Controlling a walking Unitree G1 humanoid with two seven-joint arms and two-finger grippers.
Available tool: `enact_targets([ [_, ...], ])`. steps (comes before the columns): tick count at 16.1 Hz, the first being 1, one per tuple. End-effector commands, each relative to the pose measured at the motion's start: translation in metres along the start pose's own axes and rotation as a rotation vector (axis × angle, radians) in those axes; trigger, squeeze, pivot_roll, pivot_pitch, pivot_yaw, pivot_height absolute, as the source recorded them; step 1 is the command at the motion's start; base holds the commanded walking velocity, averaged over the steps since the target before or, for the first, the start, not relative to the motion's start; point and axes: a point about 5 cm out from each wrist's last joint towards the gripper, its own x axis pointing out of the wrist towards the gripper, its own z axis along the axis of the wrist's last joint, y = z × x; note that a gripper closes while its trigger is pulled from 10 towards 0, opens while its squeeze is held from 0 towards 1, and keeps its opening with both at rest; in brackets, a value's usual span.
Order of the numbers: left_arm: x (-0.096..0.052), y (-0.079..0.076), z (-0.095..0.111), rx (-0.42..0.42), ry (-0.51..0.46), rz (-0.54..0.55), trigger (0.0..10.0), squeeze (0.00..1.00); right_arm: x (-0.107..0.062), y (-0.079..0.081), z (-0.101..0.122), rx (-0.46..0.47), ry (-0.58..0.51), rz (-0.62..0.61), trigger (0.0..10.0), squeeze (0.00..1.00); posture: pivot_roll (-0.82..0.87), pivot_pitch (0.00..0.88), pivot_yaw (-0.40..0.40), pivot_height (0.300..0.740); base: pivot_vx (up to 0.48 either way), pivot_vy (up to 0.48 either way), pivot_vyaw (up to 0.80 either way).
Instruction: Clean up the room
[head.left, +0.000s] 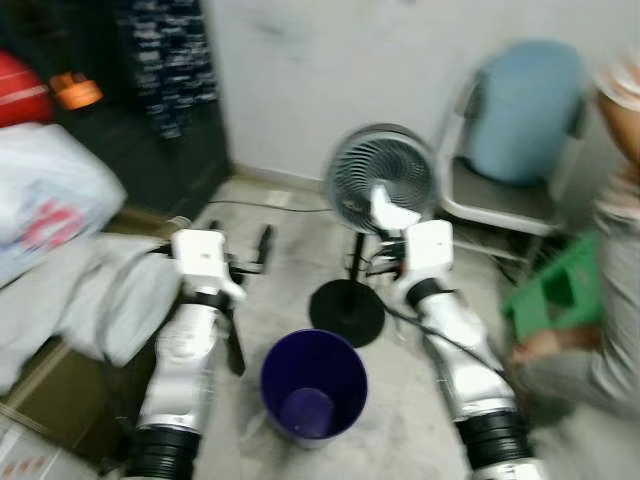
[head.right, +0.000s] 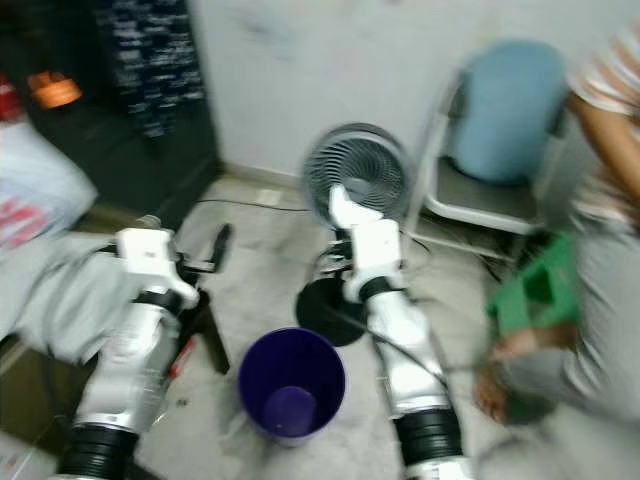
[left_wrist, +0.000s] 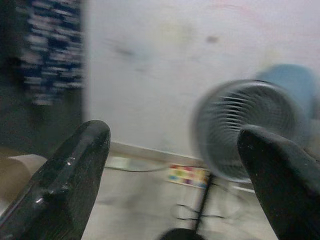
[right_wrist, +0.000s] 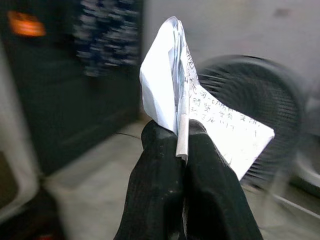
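Observation:
A purple bin (head.left: 313, 385) stands on the floor between my two arms, open side up, with nothing visible inside. My right gripper (right_wrist: 181, 132) is shut on a folded white paper (right_wrist: 175, 80) with handwriting on it. In the head views the paper (head.left: 388, 208) is held up in front of a fan, beyond and to the right of the bin. My left gripper (left_wrist: 175, 165) is open with nothing between its fingers. It hovers left of the bin (head.left: 250, 295), above the floor.
A pedestal fan (head.left: 380, 175) with a round black base (head.left: 347, 312) stands just beyond the bin. A chair with a blue cushion (head.left: 520, 110) sits at the back right. A person crouches at the right by a green stool (head.left: 560, 290). Plastic bags (head.left: 45, 195) and grey cloth (head.left: 110, 290) lie at the left.

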Motion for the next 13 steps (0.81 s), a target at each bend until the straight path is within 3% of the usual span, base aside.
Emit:
enact_targets([
  [1,0.001,-0.001,0.001,0.012,-0.004,-0.005,10.0,0.0,0.0,-0.002,0.002,-0.011,-0.011,0.007,10.0,0.0,-0.03,0.042,-0.033,0.74,0.0,0.0,0.8],
  [4,0.0,0.003,0.003,0.023,-0.007,0.0,10.0,0.0,0.002,-0.001,0.003,-0.008,-0.015,0.009,10.0,0.0,-0.02,0.041,-0.03,0.74,0.0,0.0,0.78],
  [10,-0.007,0.019,0.005,0.07,0.015,-0.076,10.0,0.0,0.01,0.003,0.002,-0.008,-0.005,-0.039,10.0,0.0,0.01,0.065,-0.04,0.74,0.0,0.0,0.0],
  [12,-0.011,0.017,0.006,0.086,0.027,-0.129,10.0,0.0,0.013,-0.001,-0.001,-0.011,0.032,-0.108,10.0,0.0,0.02,0.062,-0.02,0.74,0.0,0.0,0.0],
  [13,-0.015,0.016,0.005,0.082,0.036,-0.154,10.0,0.0,0.011,-0.004,-0.006,0.037,0.063,-0.165,10.0,0.0,0.02,0.061,-0.018,0.74,0.0,0.0,0.0],
])
